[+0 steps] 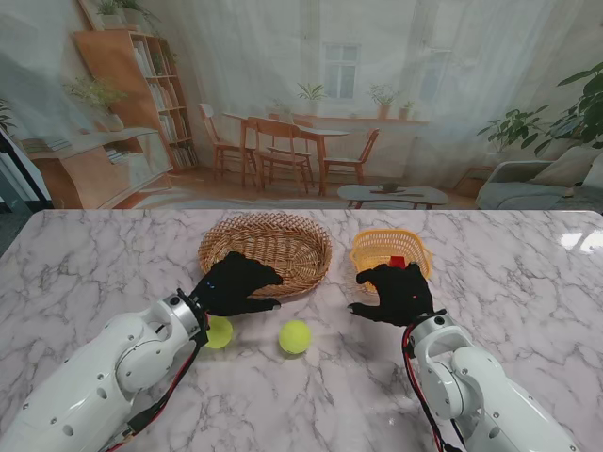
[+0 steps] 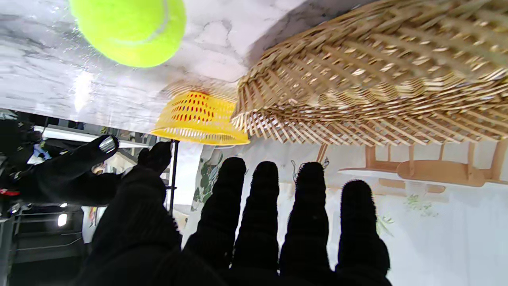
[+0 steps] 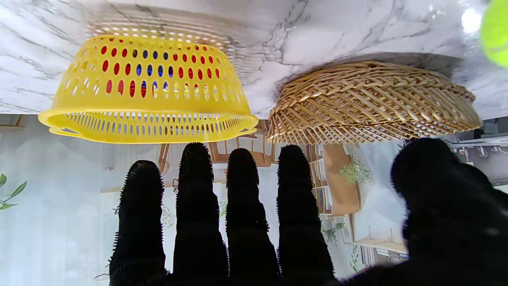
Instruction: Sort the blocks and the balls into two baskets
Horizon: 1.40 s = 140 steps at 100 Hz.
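Two yellow-green tennis balls lie on the marble table: one (image 1: 295,336) in the middle, one (image 1: 219,332) partly under my left wrist. My left hand (image 1: 237,284) hovers open, fingers spread, over the near rim of the wicker basket (image 1: 267,247), holding nothing. My right hand (image 1: 400,293) is open just in front of the yellow plastic basket (image 1: 389,248). A red block (image 1: 398,262) shows in that basket beyond my fingers. Red and blue blocks show through the yellow basket's (image 3: 147,91) holes in the right wrist view. The left wrist view shows a ball (image 2: 129,28) and the wicker basket (image 2: 373,79).
The two baskets stand side by side at the table's middle, wicker on the left, yellow on the right. The marble top (image 1: 104,273) stretches out to both sides. A printed room backdrop hangs behind the table's far edge.
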### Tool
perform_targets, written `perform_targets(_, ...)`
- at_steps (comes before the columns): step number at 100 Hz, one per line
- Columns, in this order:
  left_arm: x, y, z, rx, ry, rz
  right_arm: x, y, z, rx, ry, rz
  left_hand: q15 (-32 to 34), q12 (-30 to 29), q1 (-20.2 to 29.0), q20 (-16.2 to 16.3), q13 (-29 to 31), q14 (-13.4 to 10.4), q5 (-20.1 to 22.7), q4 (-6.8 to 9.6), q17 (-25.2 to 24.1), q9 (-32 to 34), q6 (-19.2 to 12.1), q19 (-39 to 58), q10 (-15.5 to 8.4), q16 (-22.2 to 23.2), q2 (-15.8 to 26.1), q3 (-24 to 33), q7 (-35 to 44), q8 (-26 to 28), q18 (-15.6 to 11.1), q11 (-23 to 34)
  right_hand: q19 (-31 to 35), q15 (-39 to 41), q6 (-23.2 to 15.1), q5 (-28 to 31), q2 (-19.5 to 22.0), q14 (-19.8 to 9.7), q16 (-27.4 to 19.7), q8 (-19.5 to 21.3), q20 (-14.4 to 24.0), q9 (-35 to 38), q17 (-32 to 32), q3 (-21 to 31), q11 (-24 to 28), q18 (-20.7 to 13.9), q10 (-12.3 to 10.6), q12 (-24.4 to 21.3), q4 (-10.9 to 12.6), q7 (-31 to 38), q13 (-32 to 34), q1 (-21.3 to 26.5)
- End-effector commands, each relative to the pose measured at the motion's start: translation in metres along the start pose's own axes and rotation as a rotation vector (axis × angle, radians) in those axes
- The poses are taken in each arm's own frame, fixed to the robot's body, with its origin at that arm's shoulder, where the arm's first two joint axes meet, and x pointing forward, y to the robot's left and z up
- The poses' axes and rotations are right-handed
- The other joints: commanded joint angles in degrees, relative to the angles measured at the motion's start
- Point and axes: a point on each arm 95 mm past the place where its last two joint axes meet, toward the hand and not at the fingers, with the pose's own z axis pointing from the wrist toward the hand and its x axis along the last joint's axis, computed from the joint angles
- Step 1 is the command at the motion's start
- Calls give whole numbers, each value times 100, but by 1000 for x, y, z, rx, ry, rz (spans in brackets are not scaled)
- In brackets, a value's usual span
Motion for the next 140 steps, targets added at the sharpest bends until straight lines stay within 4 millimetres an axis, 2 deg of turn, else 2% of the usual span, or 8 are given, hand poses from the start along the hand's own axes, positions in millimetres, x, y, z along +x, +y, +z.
perform_targets(1, 8, -1, -1, 1, 28, -4, -1, -2, -3, 5, -9, -4, 69, 48, 71, 26, 58, -9, -51, 108, -11, 37, -91, -91, -26, 34, 167, -40, -74, -14, 105, 8, -47, -196, 121, -227, 214, -12, -18, 91, -63, -177, -123, -135, 11, 87, 86, -36, 90, -103, -136, 119)
perform_targets(51, 50, -2, 4, -70, 189, -27, -15, 5, -10, -48, -58, 4, 64, -23, 55, 57, -43, 4, -275, 106, 78, -339, -62, 45, 53, 29, 172, -41, -207, -49, -49, -130, -88, -196, 138, -228, 210, -5, -19, 91, -31, -209, -179, -168, 5, 90, 103, -43, 94, -134, -182, 156)
perform_targets(61, 57, -4, 2, -92, 230, -19, -16, 5, -12, -56, -61, 2, 35, -132, 43, 32, -150, -8, -419, 105, 89, -628, -57, 43, 174, 10, 187, -39, -294, -80, -192, -293, -93, -198, 139, -229, 224, -7, -19, 92, -25, -201, -184, -173, 10, 94, 104, -41, 93, -137, -185, 148)
perform_targets(79, 61, 7, 2, -153, 270, -9, -17, 6, -14, -54, -67, 0, -118, -813, -73, -151, -584, 3, -955, 91, 137, -1730, 57, -56, 435, -193, 129, -54, -622, -220, -732, -947, -124, -219, 124, -251, 217, -10, -26, 88, -19, -210, -221, -185, -10, 105, 88, -48, 90, -159, -210, 150)
perform_targets(88, 60, 15, 3, -184, 277, 6, -17, 5, -14, -46, -71, 1, -102, -1024, -275, -247, -739, -21, -1303, 101, 161, -2076, 216, -96, 564, -274, -100, -47, -818, -323, -900, -1146, -139, -232, 129, -263, 225, -5, -29, 86, -18, -223, -235, -195, -23, 103, 96, -50, 88, -170, -227, 144)
perform_targets(100, 57, 24, 6, -216, 270, 9, -17, 4, -13, -38, -70, -3, -13, -1094, -469, -277, -788, -3, -1770, 98, 221, -2190, 555, -24, 760, -292, -478, -62, -1110, -503, -958, -1196, -155, -239, 124, -255, 216, -2, -28, 86, -14, -226, -249, -209, -30, 110, 98, -49, 87, -174, -228, 145)
perform_targets(118, 54, 33, 12, -258, 255, -9, -17, 4, -12, -28, -73, -8, 205, -904, -603, -287, -697, -42, -1774, 105, 368, -1930, 1011, 149, 875, -203, -1153, 8, -1061, -572, -1051, -1054, -191, -261, 125, -283, 220, -2, -31, 85, -9, -253, -286, -222, -38, 114, 92, -38, 89, -195, -253, 147)
perform_targets(140, 51, 41, 17, -289, 247, 23, -18, 3, -13, -32, -79, -5, 386, -517, -499, -320, -657, -93, -1679, 113, 436, -1719, 1072, 310, 820, -49, -1496, 95, -961, -538, -1125, -893, -215, -264, 110, -366, 227, 1, -24, 84, 3, -279, -302, -246, -31, 114, 98, -22, 90, -229, -268, 149)
